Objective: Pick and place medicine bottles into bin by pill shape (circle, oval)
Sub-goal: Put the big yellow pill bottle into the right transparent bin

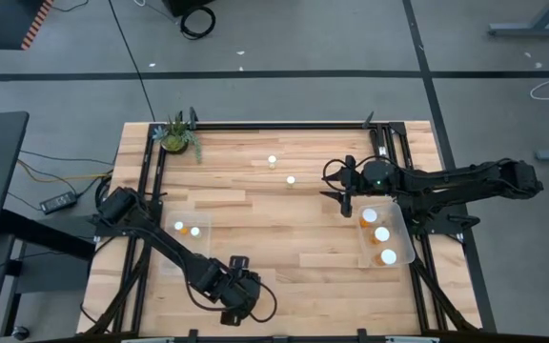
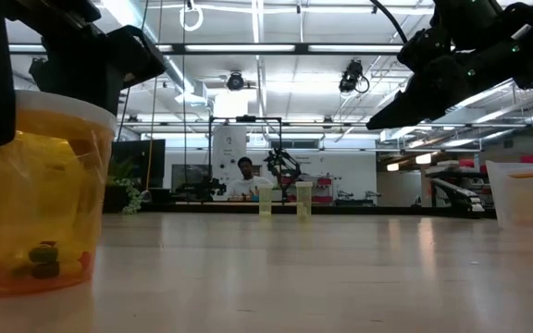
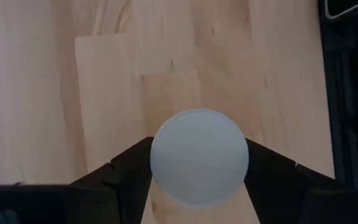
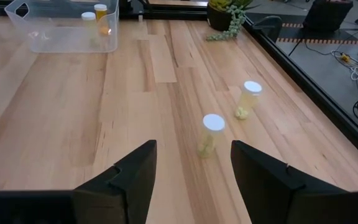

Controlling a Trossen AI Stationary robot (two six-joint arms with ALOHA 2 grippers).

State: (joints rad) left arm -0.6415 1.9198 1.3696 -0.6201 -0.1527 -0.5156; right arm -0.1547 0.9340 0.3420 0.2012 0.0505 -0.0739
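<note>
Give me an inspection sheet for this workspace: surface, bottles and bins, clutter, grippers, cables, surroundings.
Surface: wooden table, dark frame around it.
Job's things: left bin holds two bottles; right bin holds three; two loose bottles stand mid-table toward the far edge; one orange bottle at the near edge, under the left arm.
Clutter: potted plant at the far left corner.
Grippers: left gripper has its jaws either side of that bottle's white cap; whether they grip it cannot be told. Right gripper is open and empty, near the right bin.
Cables: cords and a power brick on the floor left of the table.
Surroundings: grey floor; a person seated far behind.
</note>
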